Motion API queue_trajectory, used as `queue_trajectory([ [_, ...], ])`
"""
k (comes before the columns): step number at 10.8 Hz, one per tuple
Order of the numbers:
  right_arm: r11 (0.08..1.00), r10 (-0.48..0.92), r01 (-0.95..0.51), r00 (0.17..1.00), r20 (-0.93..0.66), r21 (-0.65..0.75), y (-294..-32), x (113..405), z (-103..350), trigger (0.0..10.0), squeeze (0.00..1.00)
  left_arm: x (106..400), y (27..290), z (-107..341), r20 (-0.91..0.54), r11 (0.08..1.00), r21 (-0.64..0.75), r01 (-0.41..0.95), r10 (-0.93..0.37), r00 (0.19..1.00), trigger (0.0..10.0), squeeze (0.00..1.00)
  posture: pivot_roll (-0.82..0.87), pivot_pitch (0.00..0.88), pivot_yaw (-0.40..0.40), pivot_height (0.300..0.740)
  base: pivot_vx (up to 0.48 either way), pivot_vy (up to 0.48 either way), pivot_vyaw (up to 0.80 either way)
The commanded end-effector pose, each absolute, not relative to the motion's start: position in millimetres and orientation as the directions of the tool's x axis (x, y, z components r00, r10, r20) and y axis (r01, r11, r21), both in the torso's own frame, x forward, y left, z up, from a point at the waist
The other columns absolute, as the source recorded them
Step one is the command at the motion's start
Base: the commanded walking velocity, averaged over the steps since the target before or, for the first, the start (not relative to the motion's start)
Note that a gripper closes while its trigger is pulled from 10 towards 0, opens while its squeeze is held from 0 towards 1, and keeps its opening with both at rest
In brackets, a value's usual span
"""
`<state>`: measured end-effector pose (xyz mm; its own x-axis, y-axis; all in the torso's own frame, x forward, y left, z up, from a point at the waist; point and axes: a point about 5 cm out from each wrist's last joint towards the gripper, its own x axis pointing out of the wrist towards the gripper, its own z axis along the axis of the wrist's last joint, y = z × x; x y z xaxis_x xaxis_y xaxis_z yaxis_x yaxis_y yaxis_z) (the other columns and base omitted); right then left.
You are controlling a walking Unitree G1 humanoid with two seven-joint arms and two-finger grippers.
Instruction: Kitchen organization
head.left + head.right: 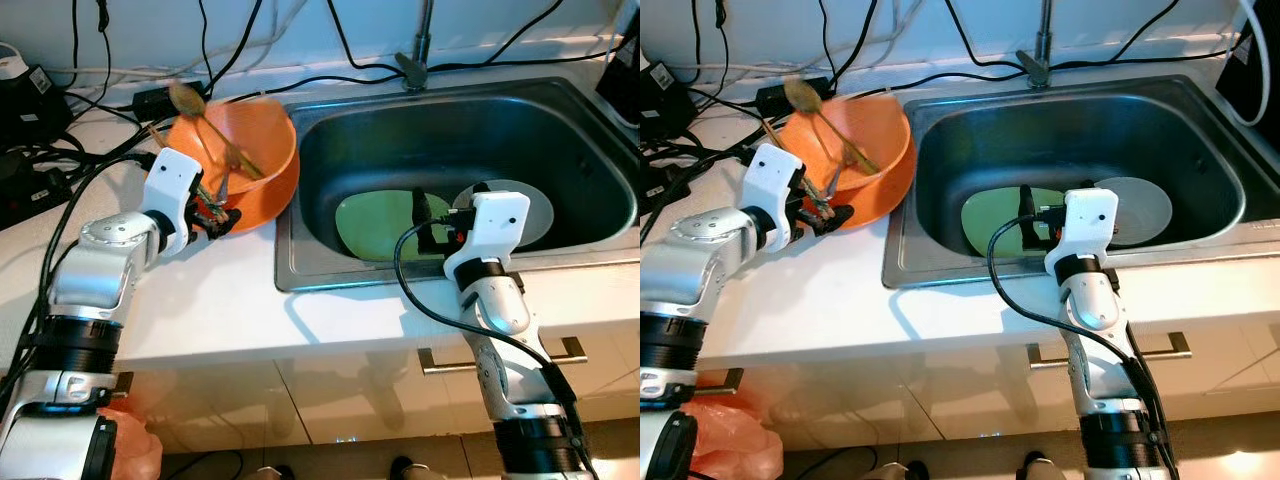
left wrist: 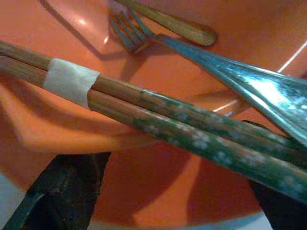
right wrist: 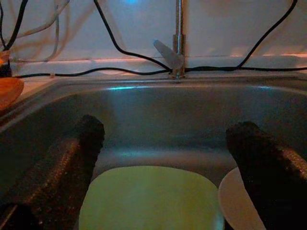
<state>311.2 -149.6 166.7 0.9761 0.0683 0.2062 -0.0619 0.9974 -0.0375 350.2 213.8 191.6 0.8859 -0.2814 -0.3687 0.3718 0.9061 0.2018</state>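
An orange bowl stands tilted on an orange plate on the white counter left of the sink, its far rim blurred. It holds a wooden spoon, a metal fork and a pair of taped chopsticks. My left gripper is at the bowl's near rim, its fingers spread open outside the bowl wall, the chopstick ends lying across them. My right gripper hangs open inside the sink, just above a green plate and a white plate lying on the sink floor.
The steel sink has a faucet at its back edge. Black cables and a power adapter crowd the counter behind the bowl. Cabinet fronts with a handle lie below, and an orange bag is on the floor.
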Motion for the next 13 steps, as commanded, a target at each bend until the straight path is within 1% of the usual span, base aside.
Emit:
queue_trajectory([
  [1,0.998,0.065,-0.061,0.981,0.183,-0.026,-150.0,312.5,160.7,10.0,0.0,337.3,218.4,155.5,-0.527,0.905,0.153,0.397,-0.265,0.807,10.0,0.0,0.1,0.083,0.109,0.74,0.0,0.0,0.0],
  [9,0.998,0.067,-0.065,0.98,0.185,-0.021,-148.0,317.8,157.3,10.0,0.0,296.5,229.7,173.3,-0.554,0.889,0.205,0.408,-0.238,0.798,10.0,0.0,0.16,0.071,0.11,0.74,0.0,0.0,0.0],
  [11,0.998,0.07,-0.068,0.98,0.186,-0.019,-147.3,319.2,157.0,10.0,0.0,289.7,229.1,179.4,-0.556,0.882,0.222,0.416,-0.236,0.797,10.0,0.0,0.17,0.067,0.105,0.74,0.0,0.0,0.0],
  [13,0.997,0.075,-0.073,0.979,0.188,-0.02,-146.9,320.6,157.0,10.0,0.0,286.3,222.3,183.6,-0.551,0.874,0.222,0.433,-0.254,0.795,10.0,0.0,0.17,0.064,0.103,0.74,0.0,0.0,0.0],
])
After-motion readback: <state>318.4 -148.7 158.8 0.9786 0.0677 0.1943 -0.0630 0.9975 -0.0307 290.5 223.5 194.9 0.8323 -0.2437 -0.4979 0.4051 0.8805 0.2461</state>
